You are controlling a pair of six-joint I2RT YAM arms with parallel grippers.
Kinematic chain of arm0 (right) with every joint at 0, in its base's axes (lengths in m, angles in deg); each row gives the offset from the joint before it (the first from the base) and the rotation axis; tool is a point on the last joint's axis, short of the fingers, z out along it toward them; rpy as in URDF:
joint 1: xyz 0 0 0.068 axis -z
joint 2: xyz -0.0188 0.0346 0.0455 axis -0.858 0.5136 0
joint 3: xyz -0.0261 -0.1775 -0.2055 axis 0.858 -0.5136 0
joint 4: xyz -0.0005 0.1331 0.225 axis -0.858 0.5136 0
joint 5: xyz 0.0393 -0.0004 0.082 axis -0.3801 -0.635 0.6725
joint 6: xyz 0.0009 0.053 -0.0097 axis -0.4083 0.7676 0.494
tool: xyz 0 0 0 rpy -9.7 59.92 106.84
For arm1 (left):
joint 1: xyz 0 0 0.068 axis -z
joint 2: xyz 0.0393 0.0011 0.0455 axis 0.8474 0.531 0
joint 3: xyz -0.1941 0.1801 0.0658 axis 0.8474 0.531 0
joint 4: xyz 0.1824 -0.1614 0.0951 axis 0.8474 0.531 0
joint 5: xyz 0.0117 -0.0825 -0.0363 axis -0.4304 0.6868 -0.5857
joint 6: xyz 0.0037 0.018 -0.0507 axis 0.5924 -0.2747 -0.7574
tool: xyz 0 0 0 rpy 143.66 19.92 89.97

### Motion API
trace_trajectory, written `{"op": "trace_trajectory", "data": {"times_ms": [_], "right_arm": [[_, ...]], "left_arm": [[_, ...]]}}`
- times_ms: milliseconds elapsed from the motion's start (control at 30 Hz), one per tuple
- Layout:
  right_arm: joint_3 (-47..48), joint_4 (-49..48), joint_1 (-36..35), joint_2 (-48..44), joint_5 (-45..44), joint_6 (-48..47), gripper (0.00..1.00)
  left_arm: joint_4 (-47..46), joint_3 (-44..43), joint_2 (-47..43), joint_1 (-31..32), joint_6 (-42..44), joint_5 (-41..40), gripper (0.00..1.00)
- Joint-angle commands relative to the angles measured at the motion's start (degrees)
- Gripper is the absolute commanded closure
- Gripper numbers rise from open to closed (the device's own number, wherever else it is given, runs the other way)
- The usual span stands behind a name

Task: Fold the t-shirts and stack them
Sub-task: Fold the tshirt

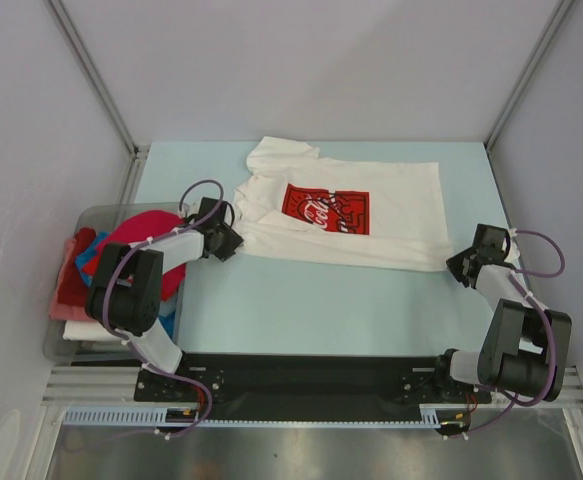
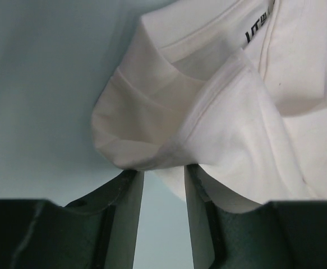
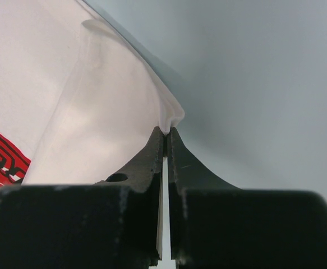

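On table (image 1: 301, 310) centre, white tee (image 1: 401, 215) lies w/ long axis left–right: R gripper (image 3: 166, 131) clenched on hem corner at right end, L gripper (image 2: 163, 171) jaws apart at sleeve end, cloth touching tips, ungripped.

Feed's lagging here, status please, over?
Right jaws shut on white t-shirt hem corner. Left jaws open at sleeve. Shirt partly folded. Bin apart, left side.

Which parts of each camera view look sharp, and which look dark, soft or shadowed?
Top view: even, soft light, the white t-shirt sharp, hardly any shadow. Left wrist view: the left gripper is dark and soft-edged; the cloth folds are clearer. Right wrist view: the right gripper is a dark mass, the pinched hem crisp, a soft shadow on the table.
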Motion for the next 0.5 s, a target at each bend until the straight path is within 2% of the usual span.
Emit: {"op": "trace_trajectory", "data": {"times_ms": [0, 133, 233, 267, 367, 467], "right_arm": [[-0.57, -0.5, 0.6, -1.72, -0.56, 0.21, 1.0], [-0.58, -0.24, 0.6, -2.25, -0.12, 0.3, 1.0], [-0.58, -0.06, 0.51, -2.95, 0.32, 0.83, 1.0], [-0.58, -0.06, 0.34, -3.13, 0.58, 0.92, 1.0], [-0.23, 0.55, 0.34, -3.83, 0.76, 1.0, 1.0], [1.09, 2.22, 0.51, -4.8, 0.94, -0.04, 1.0]], "left_arm": [[6.1, -2.16, 2.85, 0.2, -4.4, -4.22, 0.59], [7.51, -3.75, 3.9, 0.28, -5.28, -4.66, 0.62], [6.38, -3.84, 4.08, 0.37, -5.1, -4.31, 0.8], [5.42, -3.75, 4.08, 0.11, -4.41, -3.61, 1.0], [3.91, -4.1, 4.96, -0.33, -2.47, -2.72, 1.0], [8.81, -6.64, 3.38, -0.24, -0.54, -6.57, 1.0]]}}
